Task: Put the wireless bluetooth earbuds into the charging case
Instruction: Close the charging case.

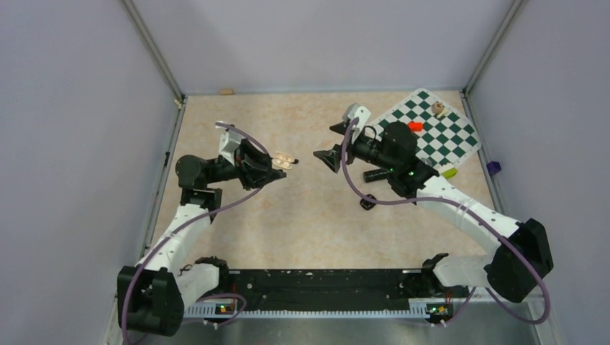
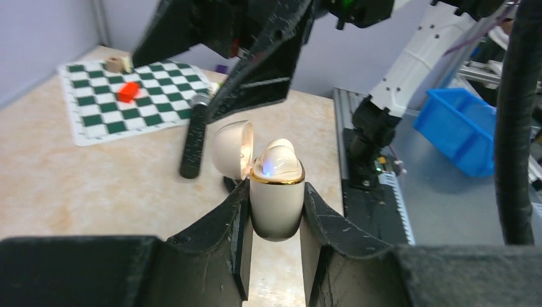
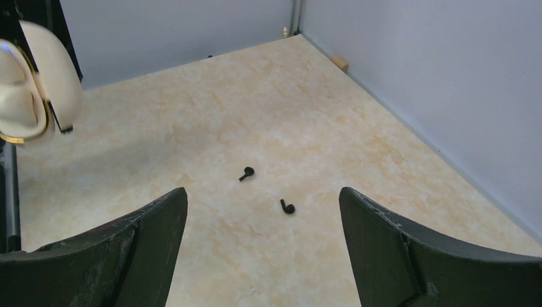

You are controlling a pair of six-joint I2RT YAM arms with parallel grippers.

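Closest to the lens, the left tool [image 2: 276, 188] is clenched on the charging case [image 2: 276, 214], its two dark fingers [image 2: 233, 217] pressing the cream-coloured body from either side and holding it upright above the table [image 3: 255, 96]. The case's domed lid stands open, swung back on the side away from this tool's wrist. A gold band rings the mouth and a small blue light glows inside. The right tool [image 3: 261, 192] is released, its fingers spread wide with nothing between them. From above it points at the left tool, tip facing tip, with a short gap of bare table between the two. Seen from the right wrist, the case hangs up and to the left of that tool's left finger. The earbuds [image 3: 247, 173] lie on the table ahead of the right tool, in line with the gap between its fingers. They are two small black pieces with short stems, near each other but apart, and both are well clear of the case. Behind the right tool a black cylinder [image 2: 192, 144] with a silvery tip lies on the table. Farther behind it is a green-and-white checkered mat [image 1: 453, 136] carrying a red block [image 1: 415, 126].
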